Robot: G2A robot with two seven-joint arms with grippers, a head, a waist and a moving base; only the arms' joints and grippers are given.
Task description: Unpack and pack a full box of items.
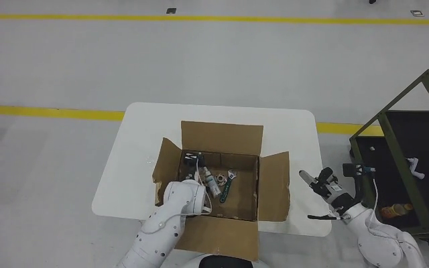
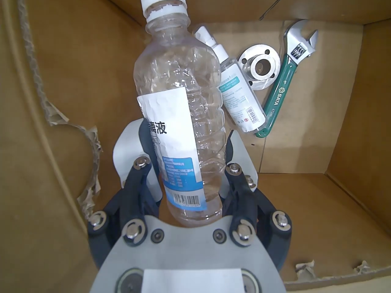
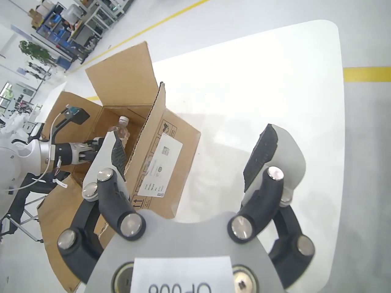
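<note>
one bottle [image 2: 177, 77] sat clamped in the left gripper [image 2: 188, 141], its long axis running out from the palm, cap leading, at 9 o'clock in the box [image 1: 221, 137]. the right gripper [image 3: 192, 141] hung spread and empty at 3 o'clock, over the table [image 1: 288, 127], farther off.

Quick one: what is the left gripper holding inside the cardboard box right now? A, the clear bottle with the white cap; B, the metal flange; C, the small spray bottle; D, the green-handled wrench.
A: the left gripper is closed around the clear bottle, while the wrench, spray bottle and flange lie loose on the floor of the box.
</note>
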